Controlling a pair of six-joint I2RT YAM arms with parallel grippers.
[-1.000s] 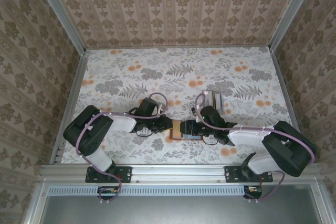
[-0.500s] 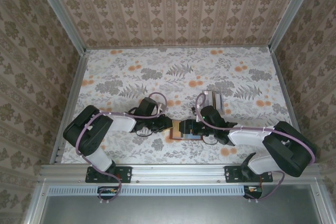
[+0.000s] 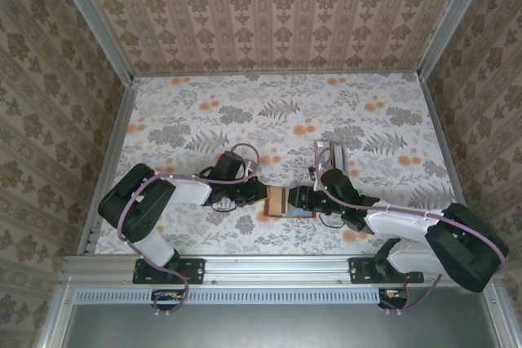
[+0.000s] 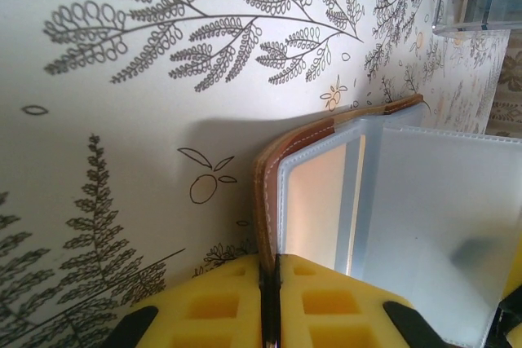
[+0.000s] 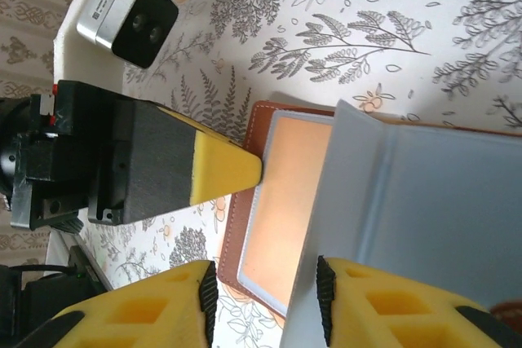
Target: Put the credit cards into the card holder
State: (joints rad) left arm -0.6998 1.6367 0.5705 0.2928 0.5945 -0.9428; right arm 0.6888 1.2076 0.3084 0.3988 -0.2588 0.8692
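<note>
While L tool (image 4: 269, 275) pins card holder (image 3: 281, 200), R tool (image 3: 303, 199) shifted right

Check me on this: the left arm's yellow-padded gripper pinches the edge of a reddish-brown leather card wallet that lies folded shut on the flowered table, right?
Not quite: the reddish-brown leather card wallet lies open, its frosted plastic sleeves lifted, as the right wrist view shows. The left gripper does pinch its edge on the flowered table.

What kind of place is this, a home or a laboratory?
Most likely a robot test cell dressed to look homely, not a real room. Wallpaper-patterned walls box in a floral table, an aluminium frame edges it, and the left arm and right arm are bolted to it.
</note>
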